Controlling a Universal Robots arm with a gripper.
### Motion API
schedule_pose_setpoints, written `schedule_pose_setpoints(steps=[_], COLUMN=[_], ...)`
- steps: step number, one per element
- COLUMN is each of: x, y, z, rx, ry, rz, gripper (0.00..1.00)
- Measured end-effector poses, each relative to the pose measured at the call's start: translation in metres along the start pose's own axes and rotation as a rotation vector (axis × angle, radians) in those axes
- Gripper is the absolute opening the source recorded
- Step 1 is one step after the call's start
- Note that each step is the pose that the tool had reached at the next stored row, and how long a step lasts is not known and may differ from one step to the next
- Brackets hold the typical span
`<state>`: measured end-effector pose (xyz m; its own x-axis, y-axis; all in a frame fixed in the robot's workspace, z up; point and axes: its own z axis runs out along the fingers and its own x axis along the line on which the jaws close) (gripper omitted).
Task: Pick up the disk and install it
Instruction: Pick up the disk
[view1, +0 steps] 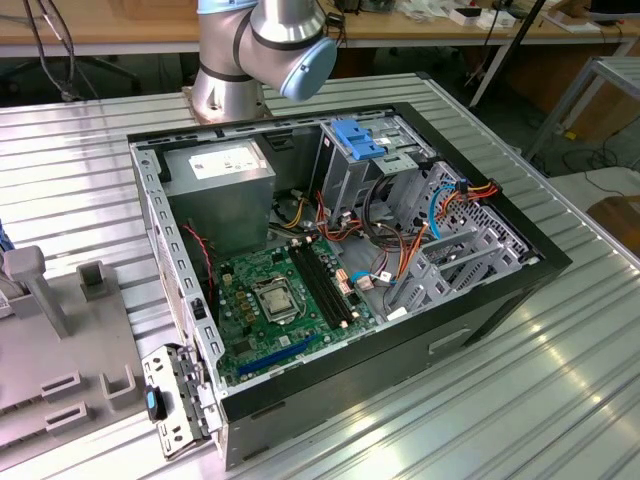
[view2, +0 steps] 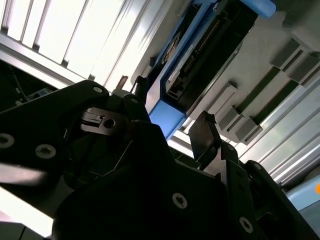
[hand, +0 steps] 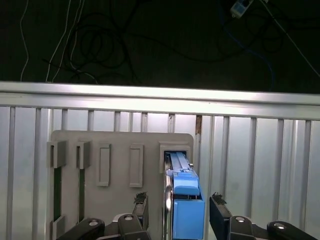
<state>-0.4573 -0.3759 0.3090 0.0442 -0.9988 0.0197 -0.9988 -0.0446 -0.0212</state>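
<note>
Claw (hand: 179, 201) spread open astride the upright disk (hand: 186, 220), blue-railed, in a grey slotted holder (hand: 120, 145).

The exterior view looks obliquely down from above, at medium range, onto the open black computer case (view1: 400, 350) on the ribbed aluminium table (view1: 560, 390).

The 2 wrist views sit close behind the black gripper (hand: 179, 200) (view2: 172, 102):
- The first wrist view faces the scene squarely.
- The second wrist view faces it slantwise.

Both wrist views share the blue-railed grey disk (hand: 185, 215) (view2: 165, 112) and the grey slotted fixture plate (hand: 120, 150) (view2: 255, 70). The plate (view1: 60, 345) lies at the exterior view's left.
</note>
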Motion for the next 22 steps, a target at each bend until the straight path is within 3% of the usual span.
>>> schedule_pose_setpoints(steps=[3,6,22], x=[0.0000,0.0000,0.0000], y=[-0.0006,-0.0007,-0.0008], z=[0.0030,0.0034,0.0040], rx=[-0.0002,0.0000,-0.0003], ry=[0.0001,0.0000,0.0003], rz=[0.000,0.000,0.016], gripper=[0.59,0.45,0.44])
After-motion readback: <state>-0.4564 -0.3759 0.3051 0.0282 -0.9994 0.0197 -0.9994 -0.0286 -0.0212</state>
